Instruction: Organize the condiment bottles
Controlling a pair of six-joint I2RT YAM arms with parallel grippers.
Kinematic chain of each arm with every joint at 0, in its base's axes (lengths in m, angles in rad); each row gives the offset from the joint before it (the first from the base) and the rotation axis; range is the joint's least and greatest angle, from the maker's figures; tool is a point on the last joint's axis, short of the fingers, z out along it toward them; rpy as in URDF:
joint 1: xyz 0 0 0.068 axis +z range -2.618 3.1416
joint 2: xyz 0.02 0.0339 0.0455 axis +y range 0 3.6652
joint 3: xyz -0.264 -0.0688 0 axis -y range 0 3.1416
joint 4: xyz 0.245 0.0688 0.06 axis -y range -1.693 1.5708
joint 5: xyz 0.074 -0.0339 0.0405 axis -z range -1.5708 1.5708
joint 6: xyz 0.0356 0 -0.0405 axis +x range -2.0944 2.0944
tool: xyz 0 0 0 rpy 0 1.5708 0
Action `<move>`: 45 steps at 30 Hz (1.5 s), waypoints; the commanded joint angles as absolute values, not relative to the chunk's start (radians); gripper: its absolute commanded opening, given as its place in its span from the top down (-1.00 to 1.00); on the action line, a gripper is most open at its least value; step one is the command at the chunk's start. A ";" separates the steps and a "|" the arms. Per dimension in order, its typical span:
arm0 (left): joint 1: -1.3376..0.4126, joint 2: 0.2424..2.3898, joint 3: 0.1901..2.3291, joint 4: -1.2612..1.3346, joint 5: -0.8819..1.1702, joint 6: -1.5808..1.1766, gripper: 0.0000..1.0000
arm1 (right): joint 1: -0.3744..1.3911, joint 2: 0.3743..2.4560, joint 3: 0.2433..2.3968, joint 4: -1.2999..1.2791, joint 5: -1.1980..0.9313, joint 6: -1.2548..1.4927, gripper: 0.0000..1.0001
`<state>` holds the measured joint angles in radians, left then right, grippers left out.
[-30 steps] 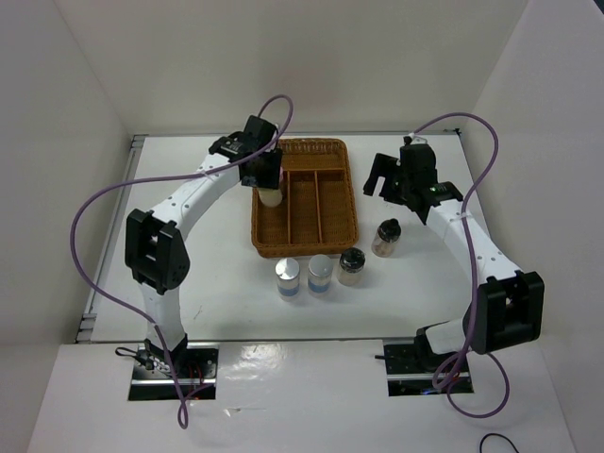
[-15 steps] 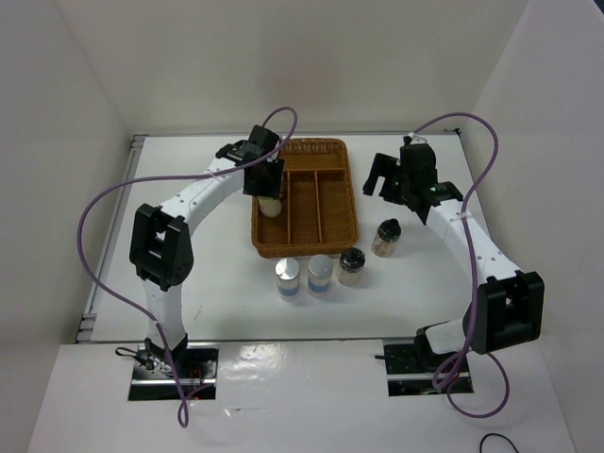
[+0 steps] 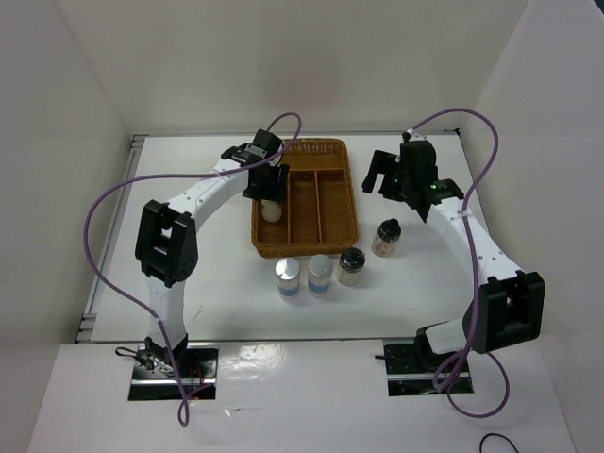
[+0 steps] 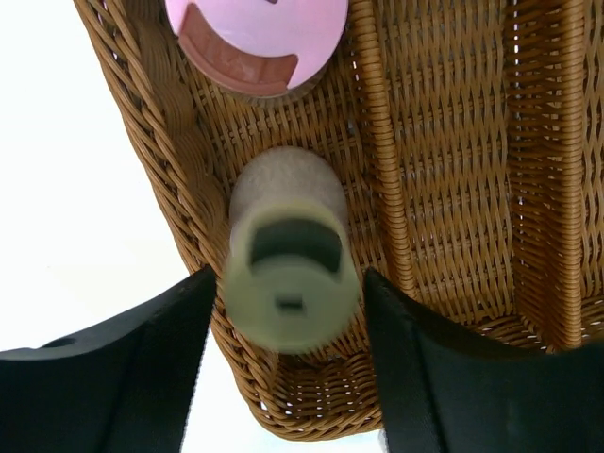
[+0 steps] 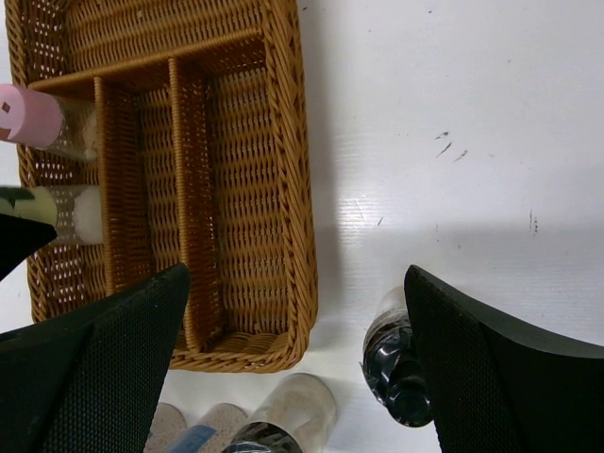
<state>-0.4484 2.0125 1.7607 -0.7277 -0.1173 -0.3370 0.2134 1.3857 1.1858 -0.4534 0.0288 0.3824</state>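
Plain white walls enclose a white table carrying a wicker tray. In the tray's left compartment, the left gripper's fingers stand well apart around the pale-yellow-capped jar, beside the pink-capped jar. The right gripper hangs spread wide, with four other jars on the table.

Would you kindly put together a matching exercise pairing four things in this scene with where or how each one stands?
1. pink-capped shaker jar
2. pale-yellow-capped shaker jar
3. two silver-capped, blue-banded jars
4. right gripper

A. on the white table, before the brown wicker tray
B. open, holding nothing
C. straddled by the left gripper
D. in the tray, free of both grippers

Pairs: 1-D, 2-C, 3-A, 4-B.
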 commanded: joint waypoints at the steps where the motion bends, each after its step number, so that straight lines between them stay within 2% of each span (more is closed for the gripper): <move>1: -0.454 2.005 1.766 -0.699 -0.120 -0.321 -0.47 | 0.227 1.382 1.238 -0.454 0.018 0.367 -0.96; 4: -0.463 1.984 1.755 -0.699 -0.141 -0.321 -0.76 | 0.227 1.373 1.238 -0.454 0.018 0.357 -0.96; 11: -0.472 1.853 1.784 -0.781 -0.141 -0.330 -1.00 | 0.236 1.338 1.279 -0.463 -0.055 0.315 -0.96; 16: -0.448 1.689 1.793 -0.799 -0.107 -0.360 -1.00 | 0.325 1.247 1.292 -0.397 -0.140 0.168 -0.96; 20: -0.420 1.527 1.650 -0.712 -0.086 -0.394 -1.00 | 0.504 1.212 1.292 -0.397 -0.120 0.086 -0.96; 30: -0.339 1.454 1.402 -0.724 -0.069 -0.460 -1.00 | 0.817 1.203 1.232 -0.454 -0.132 -0.002 -0.96; 38: -0.339 1.356 1.284 -0.689 -0.069 -0.503 -1.00 | 0.983 1.288 1.218 -0.503 -0.095 -0.021 -0.96; 45: -0.330 1.318 1.243 -0.689 -0.078 -0.512 -1.00 | 1.003 1.387 1.197 -0.512 -0.080 -0.023 -0.96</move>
